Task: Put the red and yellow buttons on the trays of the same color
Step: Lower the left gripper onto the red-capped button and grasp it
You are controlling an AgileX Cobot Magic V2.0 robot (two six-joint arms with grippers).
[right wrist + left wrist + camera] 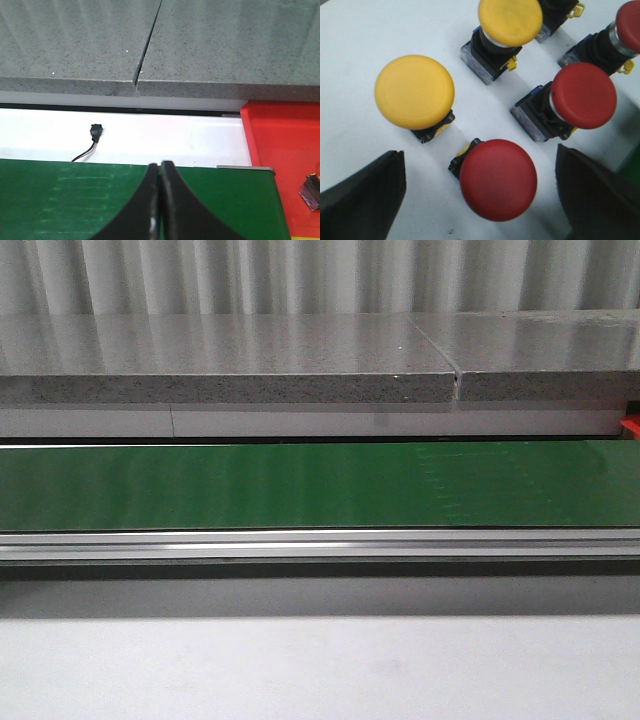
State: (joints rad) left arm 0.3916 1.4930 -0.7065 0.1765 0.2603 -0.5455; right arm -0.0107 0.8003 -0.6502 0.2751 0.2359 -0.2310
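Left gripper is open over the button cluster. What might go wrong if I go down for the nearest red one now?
1. The left gripper straddles the nearest red button, but the yellow button and second red button stand close by; a finger may knock one over.
2. The cap is wide and domed, so the fingers might slip off it.
3. The right gripper is shut over the green belt, near the red tray; it may crowd the drop-off.

Even, diffuse overhead illumination is seen throughout. In the front view, soft vertical reflections are cast on the grey stone slab (pixel 230 360) and the green belt (pixel 300 485). In the left wrist view, short soft shadows are thrown beside the buttons on the white tabletop (pixel 360 45); the near claw fingers (pixel 362 200) are rendered blurred.
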